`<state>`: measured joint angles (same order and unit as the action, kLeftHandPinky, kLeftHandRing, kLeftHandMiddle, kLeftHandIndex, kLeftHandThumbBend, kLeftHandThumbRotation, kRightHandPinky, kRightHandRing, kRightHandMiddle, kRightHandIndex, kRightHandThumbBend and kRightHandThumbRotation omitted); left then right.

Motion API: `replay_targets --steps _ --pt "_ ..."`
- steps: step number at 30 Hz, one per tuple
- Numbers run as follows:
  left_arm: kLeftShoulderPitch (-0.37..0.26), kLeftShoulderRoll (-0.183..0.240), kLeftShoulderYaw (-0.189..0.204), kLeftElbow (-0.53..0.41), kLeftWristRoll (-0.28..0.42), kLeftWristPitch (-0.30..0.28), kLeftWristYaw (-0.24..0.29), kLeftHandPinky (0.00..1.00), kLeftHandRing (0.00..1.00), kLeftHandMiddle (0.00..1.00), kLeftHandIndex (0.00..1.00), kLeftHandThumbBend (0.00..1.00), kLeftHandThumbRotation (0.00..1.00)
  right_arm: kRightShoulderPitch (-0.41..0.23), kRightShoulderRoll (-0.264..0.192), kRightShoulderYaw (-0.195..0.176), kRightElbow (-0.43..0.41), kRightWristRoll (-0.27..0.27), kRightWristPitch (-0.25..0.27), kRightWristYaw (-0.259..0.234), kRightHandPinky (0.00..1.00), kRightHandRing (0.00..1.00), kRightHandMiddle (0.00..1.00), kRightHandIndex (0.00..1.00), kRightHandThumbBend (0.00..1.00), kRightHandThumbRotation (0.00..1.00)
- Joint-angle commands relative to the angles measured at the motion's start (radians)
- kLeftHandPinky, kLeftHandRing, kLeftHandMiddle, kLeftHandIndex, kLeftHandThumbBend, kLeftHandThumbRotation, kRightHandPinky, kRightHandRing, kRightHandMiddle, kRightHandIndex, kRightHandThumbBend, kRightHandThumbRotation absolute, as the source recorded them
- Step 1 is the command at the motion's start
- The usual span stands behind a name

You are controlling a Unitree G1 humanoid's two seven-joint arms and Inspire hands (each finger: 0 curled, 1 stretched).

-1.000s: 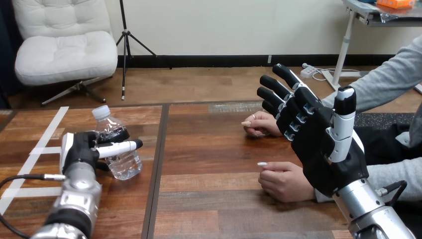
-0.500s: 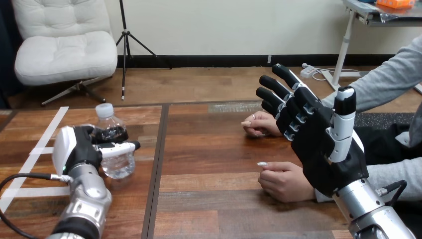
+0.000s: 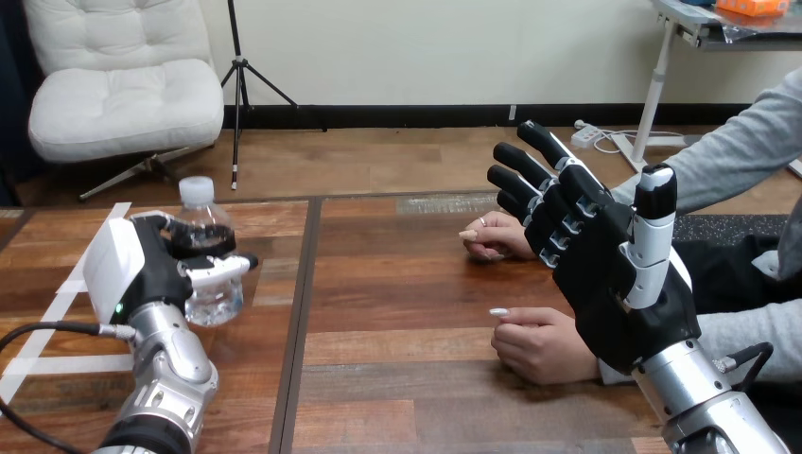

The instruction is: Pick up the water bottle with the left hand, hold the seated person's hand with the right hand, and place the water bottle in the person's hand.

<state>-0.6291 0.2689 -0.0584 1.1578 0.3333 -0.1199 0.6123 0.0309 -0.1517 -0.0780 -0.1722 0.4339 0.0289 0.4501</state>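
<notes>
- Left hand: fingers and thumb curled round the bottle, which is upright at the tabletop's left side; I cannot tell whether its base touches the wood
- Right hand: raised at the right, fingers straight and spread, holding nothing
- Just beyond its fingers, the person's farther hand rests loosely curled on the tabletop; the nearer hand lies beside the palm, its wrist hidden behind it
- Bare wood lies between the bottle and the person's hands, well apart
- White tape strips lie left of the bottle
- Count: one bottle, two person's hands
</notes>
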Motion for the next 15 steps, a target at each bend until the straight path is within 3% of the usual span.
replay_targets --steps 1,7,15 --pt "-0.045 0.015 -0.019 -0.072 0.027 -0.060 0.039 0.15 0.20 0.28 0.44 0.80 0.00 -0.031 0.017 -0.007 -0.016 0.013 -0.027 0.000 0.99 0.93 0.92 0.95 0.97 1.00" --pt "-0.040 0.019 -0.019 -0.072 0.023 -0.086 0.041 0.14 0.19 0.27 0.43 0.80 0.00 -0.032 0.018 -0.006 -0.014 0.012 -0.029 0.000 1.00 0.94 0.92 0.95 0.97 1.00" --pt "-0.038 0.011 0.010 -0.068 -0.021 -0.112 0.008 0.12 0.17 0.24 0.42 0.82 0.00 -0.031 0.017 -0.008 -0.013 0.013 -0.026 0.001 1.00 0.94 0.93 0.95 0.97 1.00"
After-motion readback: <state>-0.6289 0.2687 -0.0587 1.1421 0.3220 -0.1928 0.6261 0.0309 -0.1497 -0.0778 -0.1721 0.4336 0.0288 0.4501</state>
